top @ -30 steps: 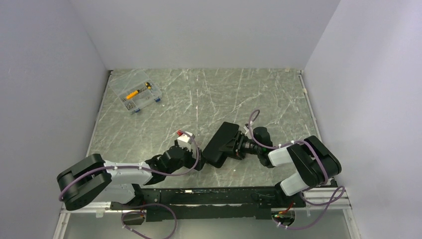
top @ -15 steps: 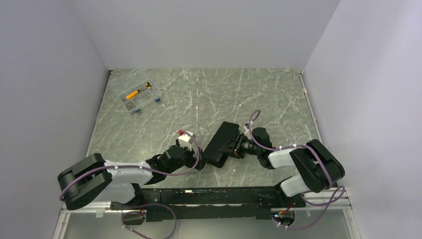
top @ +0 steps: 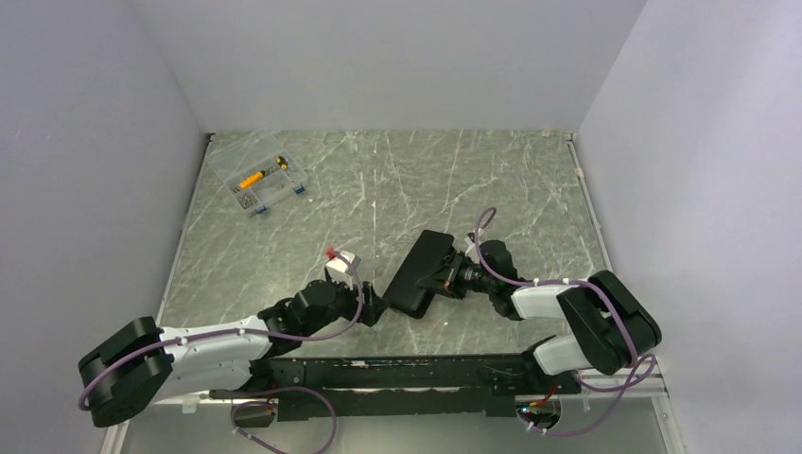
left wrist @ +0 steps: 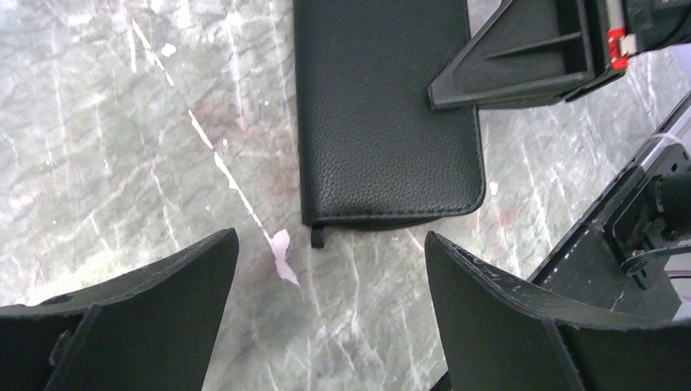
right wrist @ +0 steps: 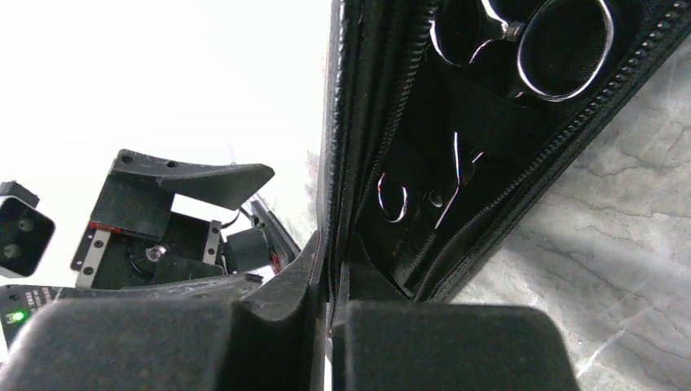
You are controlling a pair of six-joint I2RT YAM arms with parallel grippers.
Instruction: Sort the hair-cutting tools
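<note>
The black zip case (top: 419,271) lies on the marble table between both arms. My right gripper (top: 446,275) is shut on the edge of its upper flap (right wrist: 342,122) and holds that flap slightly raised. Through the gap the right wrist view shows silver scissors inside the case: large ring handles (right wrist: 564,47) at the top, and a smaller ring (right wrist: 392,195) with a blade (right wrist: 456,175) below. My left gripper (top: 374,305) is open just short of the case's near end (left wrist: 383,122), nothing between its fingers. The zip pull (left wrist: 317,237) sticks out at that corner.
A clear plastic box (top: 260,180) with yellow and small parts stands at the far left of the table. The black base rail (top: 416,374) runs along the near edge. A white chip (left wrist: 281,248) marks the marble beside the case's near corner.
My right gripper has shut on the case's flap. The left arm has risen a little, its gripper still open at the case's near end.
</note>
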